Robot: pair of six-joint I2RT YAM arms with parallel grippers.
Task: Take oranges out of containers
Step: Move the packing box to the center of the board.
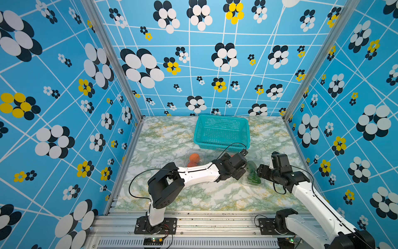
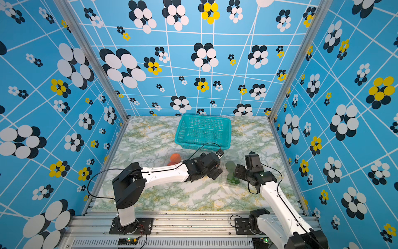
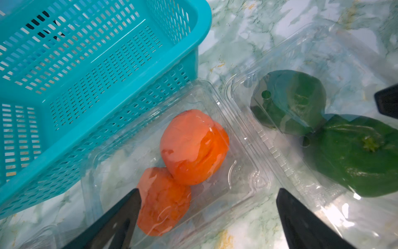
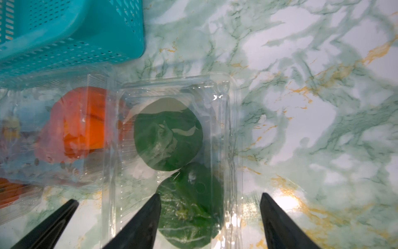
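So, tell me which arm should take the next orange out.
Left. The left gripper hangs open right over the container holding two oranges. The right gripper is over the box of green fruit instead.

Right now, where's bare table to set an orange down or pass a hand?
Free: front strip of table between its near edge and the clear boxes; back corners either side of the basket. Crowded: right in front of the basket, boxes plus left tool and right tool.
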